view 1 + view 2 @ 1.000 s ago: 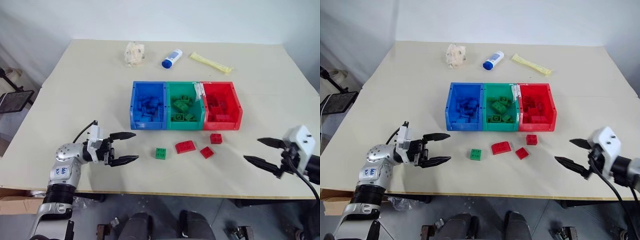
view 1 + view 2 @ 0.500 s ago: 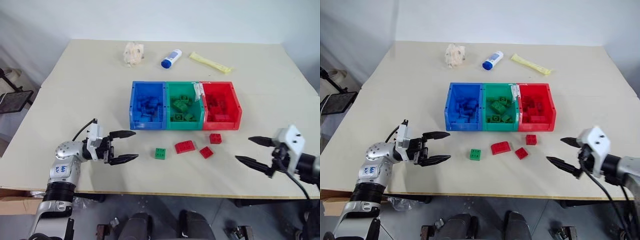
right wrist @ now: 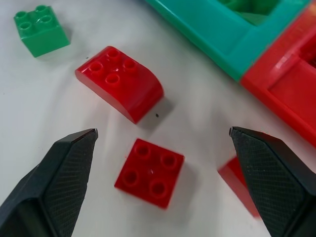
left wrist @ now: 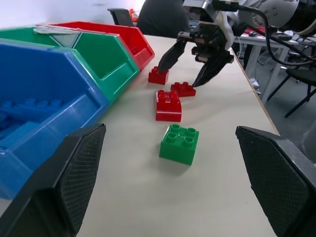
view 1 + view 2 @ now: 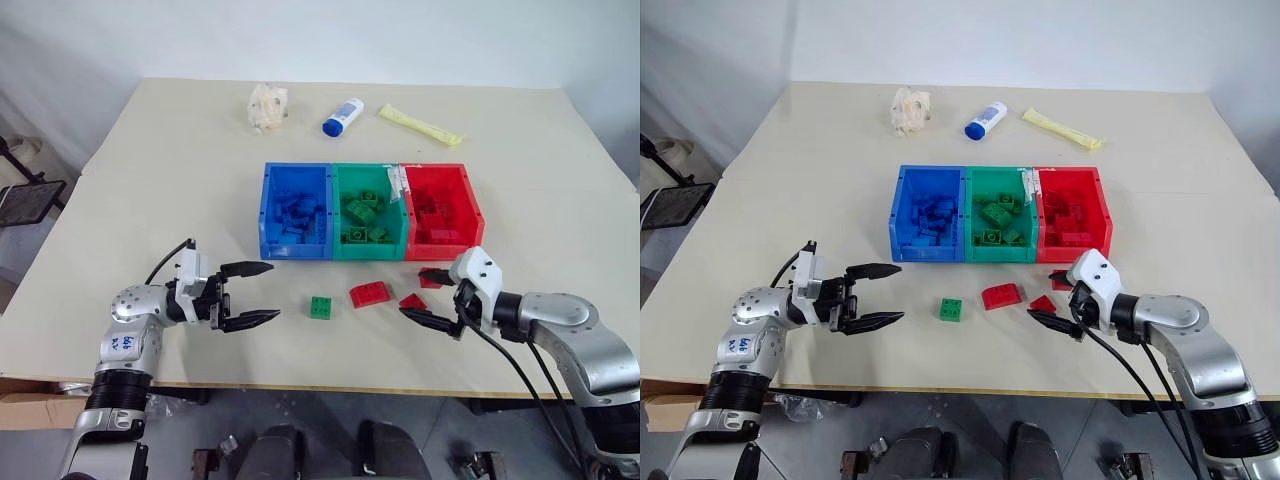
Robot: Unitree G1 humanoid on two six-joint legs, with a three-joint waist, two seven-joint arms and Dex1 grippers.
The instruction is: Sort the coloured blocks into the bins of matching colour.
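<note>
Right wrist view gives the clearest reading of the step in hand: the right tool (image 3: 160, 182) has its two fingers spread wide, one on each side of a small square red block (image 3: 149, 173) that lies flat on the table (image 5: 150, 170), and it holds nothing. A curved red block (image 3: 120, 82) lies just beside it, toward the green block (image 5: 321, 307), and a third red block (image 5: 432, 276) sits close to the front wall of the red bin (image 5: 440, 212). The green bin (image 5: 368, 215) and the blue bin (image 5: 295, 210) stand in the same row, already with blocks inside.

I judge that the step is the approach to the small red block, before the grasp. The next move calls for lowering the fingers around it and closing on two opposite sides, without pushing the curved block, and then lifting it over the red bin's wall.

The left tool (image 5: 245, 295) is wide open too and empty, hovering apart from the green block.
</note>
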